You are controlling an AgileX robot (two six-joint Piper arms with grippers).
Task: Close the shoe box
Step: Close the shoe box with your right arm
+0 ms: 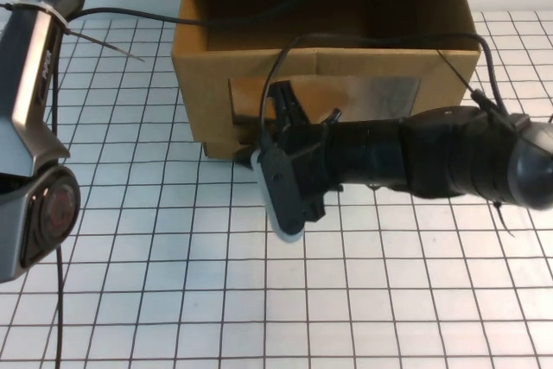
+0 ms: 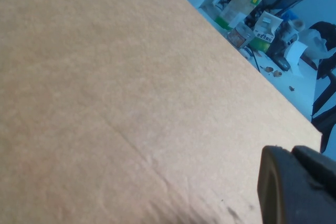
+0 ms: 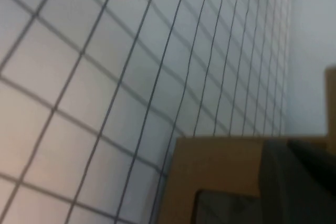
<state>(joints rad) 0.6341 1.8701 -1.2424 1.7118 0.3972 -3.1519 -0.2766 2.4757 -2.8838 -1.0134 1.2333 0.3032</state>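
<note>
The shoe box (image 1: 328, 66) sits at the far middle of the counter (image 1: 259, 300), a brown cardboard box of the drawer type. Its drawer is pulled out toward the robot, so the open inside shows from above as a dark, shaded hollow behind the front panel. That front panel carries a wide clear window (image 1: 380, 97), partly hidden behind the right arm.

The right gripper (image 1: 275, 118) is just in front of the drawer's front panel, at the left part of the window, with the arm reaching in from the right edge of the high view and lying across the box's front. Its dark fingers point toward the panel and look close to it; whether they touch it, or whether they are spread or clenched, I cannot tell. A white, rounded part of the wrist sticks out below them. In the right wrist view, the cardboard front with the corner of its window (image 3: 220, 205) fills the lower part, with the gridded counter behind.

The left gripper (image 2: 296, 184) is close to a broad face of the cardboard box (image 2: 131, 103), seen only in the left wrist view. Whether it is spread or clenched I cannot tell. The left arm (image 1: 34, 127) rises at the left edge of the high view.

Black cables (image 1: 259, 15) run across the open drawer.
</note>
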